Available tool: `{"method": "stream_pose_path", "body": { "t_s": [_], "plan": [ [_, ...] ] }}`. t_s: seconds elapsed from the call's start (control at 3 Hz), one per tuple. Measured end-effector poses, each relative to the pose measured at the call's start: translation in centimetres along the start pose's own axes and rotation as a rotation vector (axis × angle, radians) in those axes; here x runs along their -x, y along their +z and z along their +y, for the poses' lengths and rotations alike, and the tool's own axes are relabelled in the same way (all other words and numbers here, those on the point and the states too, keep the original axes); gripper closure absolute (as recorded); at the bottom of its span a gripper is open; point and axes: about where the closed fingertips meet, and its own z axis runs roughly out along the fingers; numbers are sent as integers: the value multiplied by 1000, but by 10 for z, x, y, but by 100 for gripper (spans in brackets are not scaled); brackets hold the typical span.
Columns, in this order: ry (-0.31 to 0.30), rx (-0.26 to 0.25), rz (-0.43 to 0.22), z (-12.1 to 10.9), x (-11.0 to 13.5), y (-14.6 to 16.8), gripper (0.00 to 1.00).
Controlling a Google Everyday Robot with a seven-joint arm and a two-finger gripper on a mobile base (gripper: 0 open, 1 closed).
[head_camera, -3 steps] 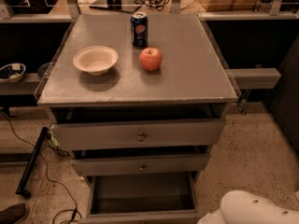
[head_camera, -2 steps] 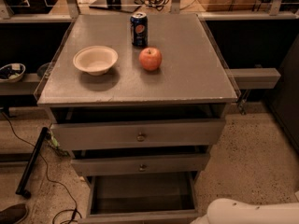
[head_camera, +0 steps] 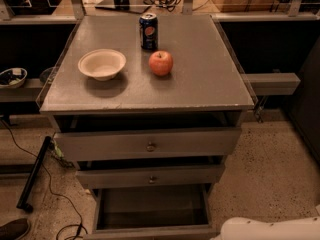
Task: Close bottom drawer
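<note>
The bottom drawer point(head_camera: 150, 208) of the grey cabinet is pulled far out. Its deep plain box is open and looks empty, and its front panel point(head_camera: 150, 232) lies along the bottom edge of the camera view. The middle drawer point(head_camera: 150, 176) and the top drawer point(head_camera: 150, 144) above it each stand slightly out, with a small round knob. My gripper is out of view. Only a white rounded part of my arm point(head_camera: 272, 228) shows at the bottom right, just right of the open drawer's front.
On the cabinet top point(head_camera: 210, 79) stand a white bowl point(head_camera: 102, 64), a red apple point(head_camera: 160, 63) and a blue soda can point(head_camera: 148, 31). A black pole and cables point(head_camera: 32, 176) lie on the floor at the left. A shoe point(head_camera: 12, 229) is at the bottom left. Shelving runs behind.
The white arm part has slid lower and a little to the left along the bottom edge. The drawers have not moved.
</note>
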Motion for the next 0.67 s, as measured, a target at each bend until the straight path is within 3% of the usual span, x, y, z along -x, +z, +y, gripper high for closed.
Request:
{"method": "stream_pose_path", "body": {
  "t_s": [0.33, 0.67],
  "plan": [
    [92, 27, 32, -21, -32, 45, 100],
    [158, 43, 60, -35, -60, 68, 100]
  ]
}}
